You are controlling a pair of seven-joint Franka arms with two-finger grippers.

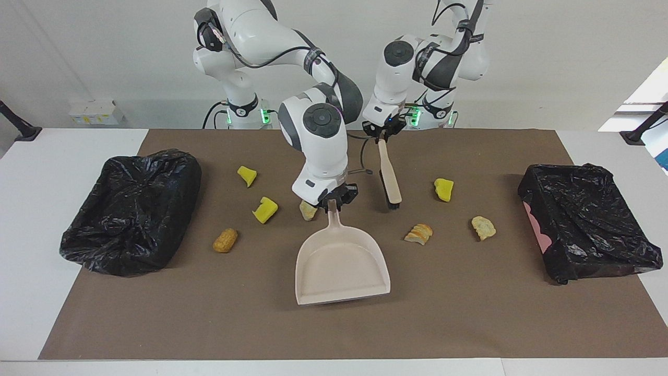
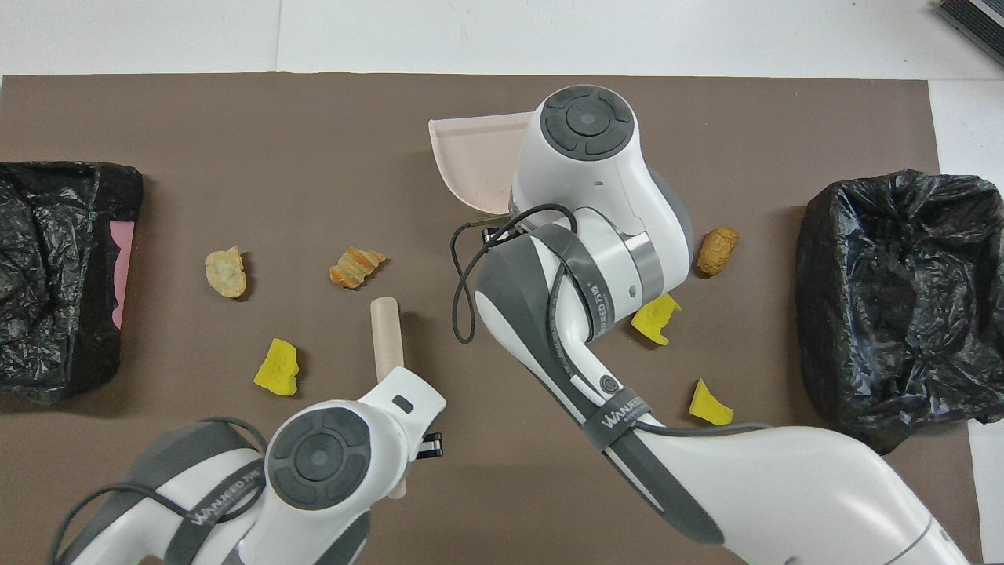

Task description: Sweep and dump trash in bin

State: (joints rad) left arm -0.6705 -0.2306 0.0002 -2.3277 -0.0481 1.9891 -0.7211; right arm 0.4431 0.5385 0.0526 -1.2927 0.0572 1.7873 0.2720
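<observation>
Both arms reach out over the desk's middle, the right gripper (image 1: 333, 200) and left gripper (image 1: 382, 134) clamped tight, wrists angled downward.

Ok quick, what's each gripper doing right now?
Left gripper: shut on the brush.
Right gripper: shut on the dustpan handle.

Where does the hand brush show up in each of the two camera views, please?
Facing view: the brush hangs from the shut left gripper near the top centre, head down beside the dustpan.
Overhead view: only the brush's pale handle shows, lower centre, above the left arm's wrist.
Shared landmark: the orange-brown bread piece, on the mat just past the brush's tip.
</observation>
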